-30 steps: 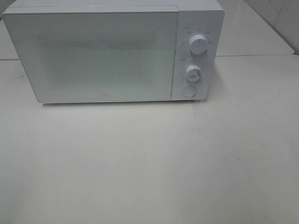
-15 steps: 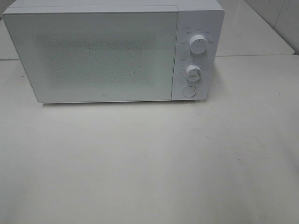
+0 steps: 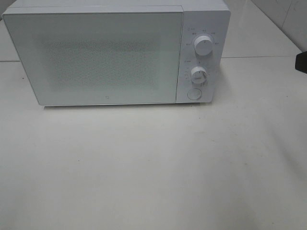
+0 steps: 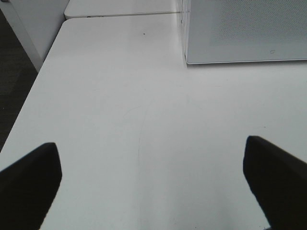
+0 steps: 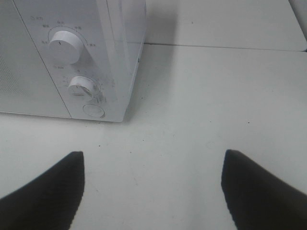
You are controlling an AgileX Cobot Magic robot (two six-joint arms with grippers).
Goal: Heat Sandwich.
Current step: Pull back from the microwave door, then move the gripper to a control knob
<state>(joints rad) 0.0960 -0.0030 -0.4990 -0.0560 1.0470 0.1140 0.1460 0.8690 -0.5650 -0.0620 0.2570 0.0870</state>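
Left wrist: left gripper [image 4: 151, 143] spread wide, empty; right gripper [image 5: 153, 154] likewise; microwave [image 3: 96, 57] shut; dark edge shape [image 3: 302, 62], perhaps an arm.

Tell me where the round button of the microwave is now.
In the exterior high view, the round button is at the lower right of the microwave front, directly under the lower knob, right of the door.

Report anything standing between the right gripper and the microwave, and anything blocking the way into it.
Only bare table lies between the open right gripper and the microwave. Its shut door closes off the inside. No sandwich shows in any view.
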